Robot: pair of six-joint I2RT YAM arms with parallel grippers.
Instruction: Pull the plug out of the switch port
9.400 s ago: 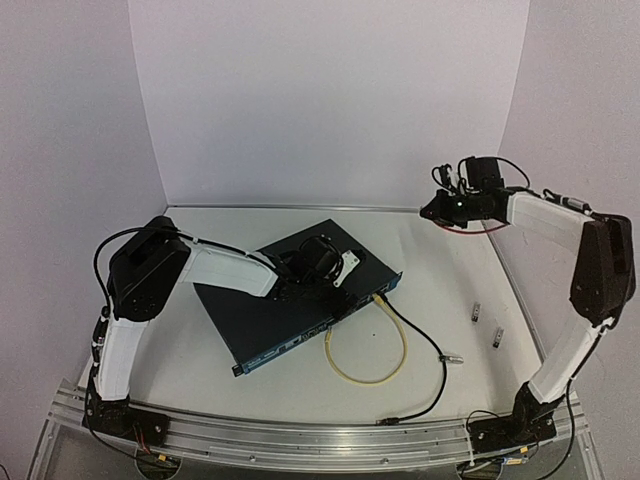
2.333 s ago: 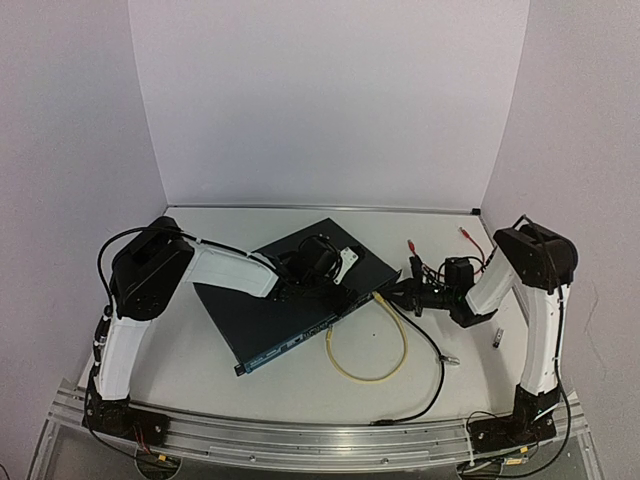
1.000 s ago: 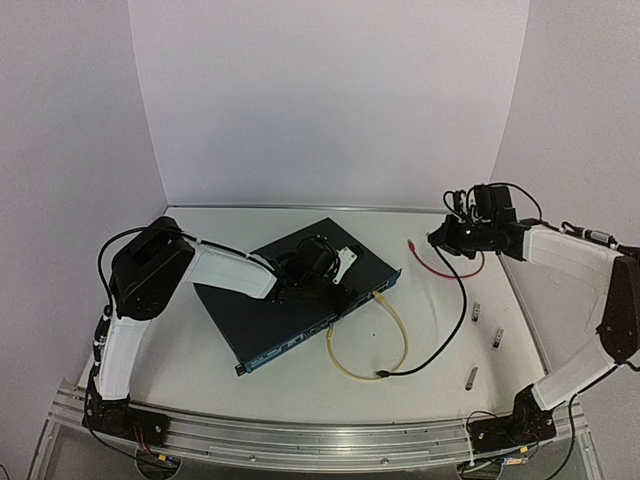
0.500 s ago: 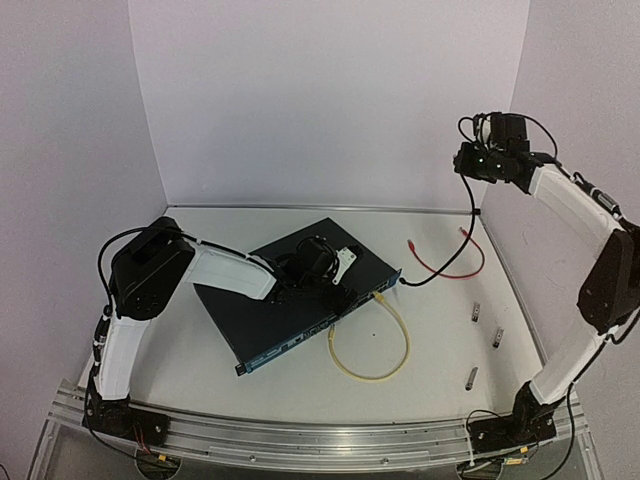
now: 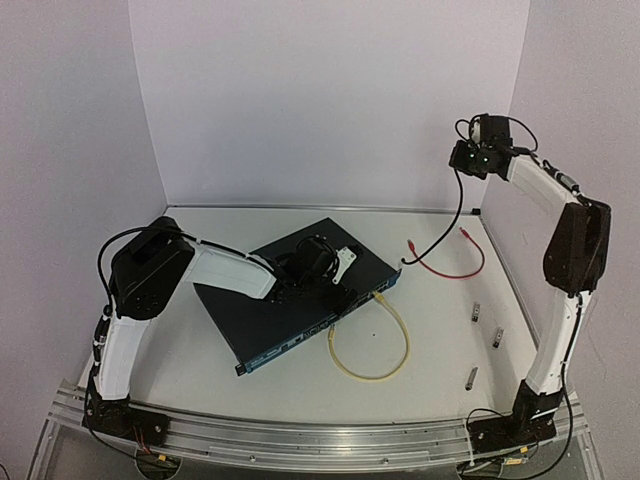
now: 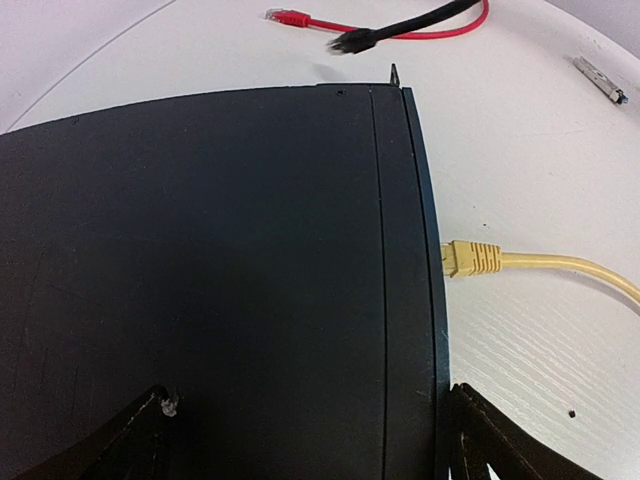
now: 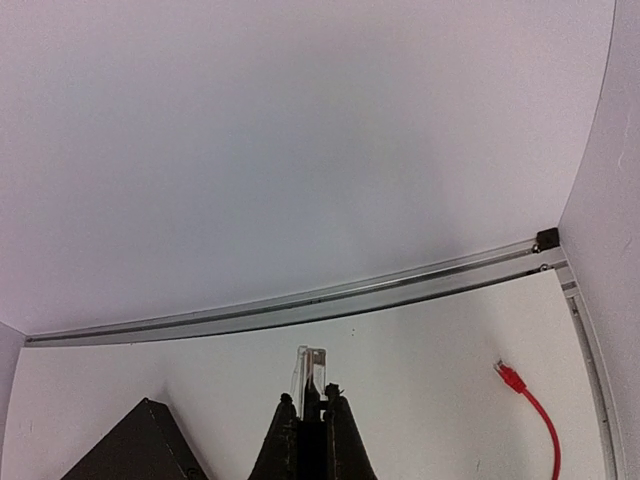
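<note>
Your right claw (image 7: pixel 310 398) pinches the plug (image 7: pixel 310 362) up high; your left claw (image 6: pixel 308 400) sits wide on the switch (image 6: pixel 220 250).

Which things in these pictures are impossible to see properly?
- The switch: ports too small in top view, hidden under its top in left wrist view.
- The black cable: plug blurred, left wrist view.
- The right gripper: grip cut off by bottom edge, right wrist view.
- The left gripper: fingers cut off by bottom edge, left wrist view.

The right gripper (image 5: pixel 466 160) has climbed high toward the back wall, hauling the black cable (image 6: pixel 430 17) up; its free plug (image 6: pixel 352 41) now dangles beside the switch (image 5: pixel 270 310).
</note>
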